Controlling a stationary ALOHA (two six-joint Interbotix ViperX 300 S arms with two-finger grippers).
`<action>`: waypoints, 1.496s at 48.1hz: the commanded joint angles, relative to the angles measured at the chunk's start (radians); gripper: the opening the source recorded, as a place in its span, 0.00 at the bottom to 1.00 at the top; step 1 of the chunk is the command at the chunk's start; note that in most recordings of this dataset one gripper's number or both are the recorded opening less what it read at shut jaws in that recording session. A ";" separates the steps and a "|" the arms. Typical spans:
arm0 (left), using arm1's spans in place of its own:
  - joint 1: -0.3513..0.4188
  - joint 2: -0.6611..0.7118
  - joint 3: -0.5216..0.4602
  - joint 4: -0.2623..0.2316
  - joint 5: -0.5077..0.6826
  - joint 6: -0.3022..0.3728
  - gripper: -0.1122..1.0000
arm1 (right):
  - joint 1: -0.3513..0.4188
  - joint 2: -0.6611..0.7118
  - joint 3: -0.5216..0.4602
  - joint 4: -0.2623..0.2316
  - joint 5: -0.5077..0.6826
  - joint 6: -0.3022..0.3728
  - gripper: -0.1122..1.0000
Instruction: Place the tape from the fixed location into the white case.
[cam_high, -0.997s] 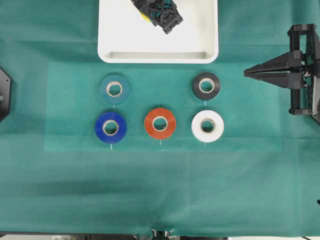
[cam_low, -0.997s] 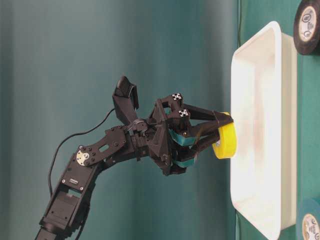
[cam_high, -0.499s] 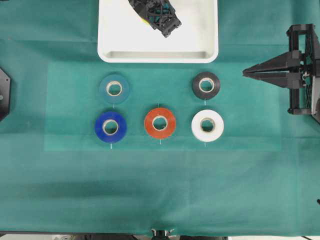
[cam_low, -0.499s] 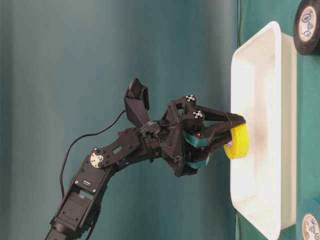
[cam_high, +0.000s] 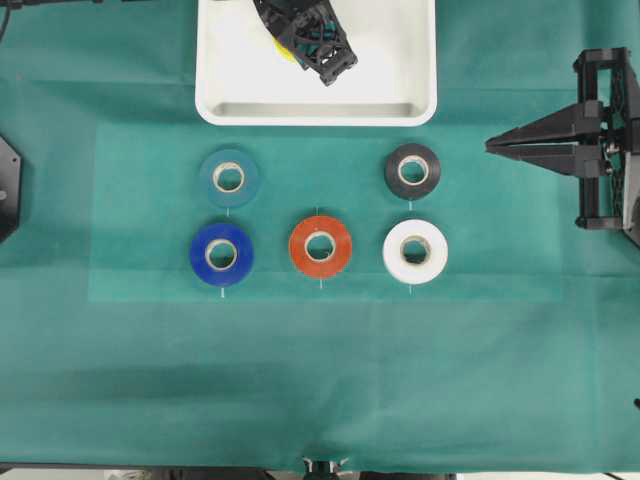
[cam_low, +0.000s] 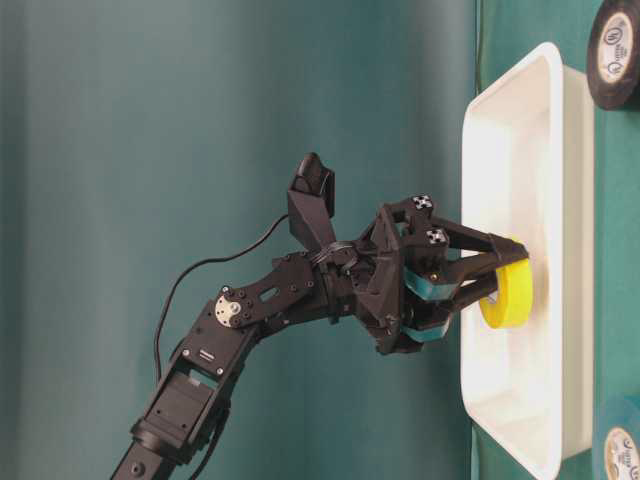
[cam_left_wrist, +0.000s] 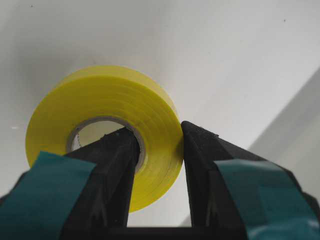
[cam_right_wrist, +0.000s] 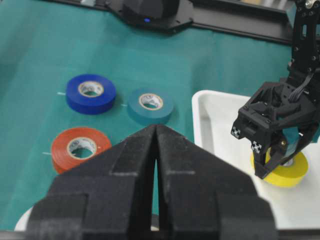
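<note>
Nearly done: bright yellow roll of tape (cam_left_wrist: 102, 135) pinched through its core wall by left gripper (cam_low: 497, 283), low inside large shallow white plastic tray (cam_high: 410, 60) (contact with floor unclear). Left: release, withdraw. Right gripper (cam_right_wrist: 156, 145) pressed together, idle.

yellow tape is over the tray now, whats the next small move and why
Probably lower a touch more, then open the left gripper. It is clamped on the wall of the yellow tape, one finger through the core, and the roll sits inside the rim of the tray. Whether it already touches the floor is hard to tell, so ease down before letting go.
</note>
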 joint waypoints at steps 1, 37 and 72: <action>0.002 -0.023 -0.017 -0.003 0.000 0.003 0.31 | -0.002 0.003 -0.015 -0.002 -0.006 -0.002 0.10; -0.009 -0.038 -0.012 -0.003 0.011 0.008 0.96 | -0.006 0.003 -0.017 -0.002 -0.009 -0.002 0.10; -0.052 -0.179 -0.037 -0.006 0.140 -0.003 0.96 | -0.006 0.003 -0.018 -0.002 -0.006 -0.002 0.10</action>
